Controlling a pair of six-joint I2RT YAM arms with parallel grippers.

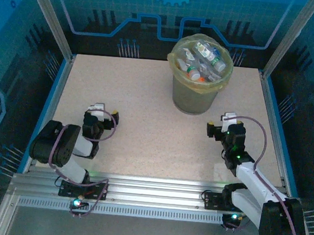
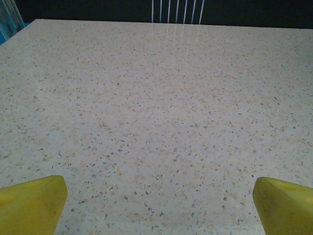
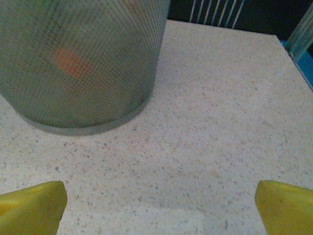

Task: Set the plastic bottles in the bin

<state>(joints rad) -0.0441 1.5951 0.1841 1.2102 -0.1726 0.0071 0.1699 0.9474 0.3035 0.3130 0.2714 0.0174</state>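
Left gripper (image 1: 105, 114) (image 2: 159, 200): jaws spread wide, nothing between them, low over the bare speckled table (image 1: 144, 138) (image 2: 156, 98). Yellow fingertips (image 2: 32, 205) at the lower corners of its wrist view, plain tabletop straight ahead up to a dark far wall.

Right gripper (image 1: 221, 123) (image 3: 160, 200): likewise spread wide and empty, low over the table.

Just ahead of the right gripper and to its left, the bin (image 1: 194, 96) (image 3: 83, 63): upright, mesh-walled, with a yellow-green bag folded over the rim. Not touching either gripper. From the left gripper, well ahead and off to its right.

Inside the bin, heaped to about rim height, the plastic bottles (image 1: 206, 58): clear bodies, with white, green and orange among the caps and labels.

Through the mesh in the right wrist view, an orange blur, perhaps a bottle label, too soft to tell.
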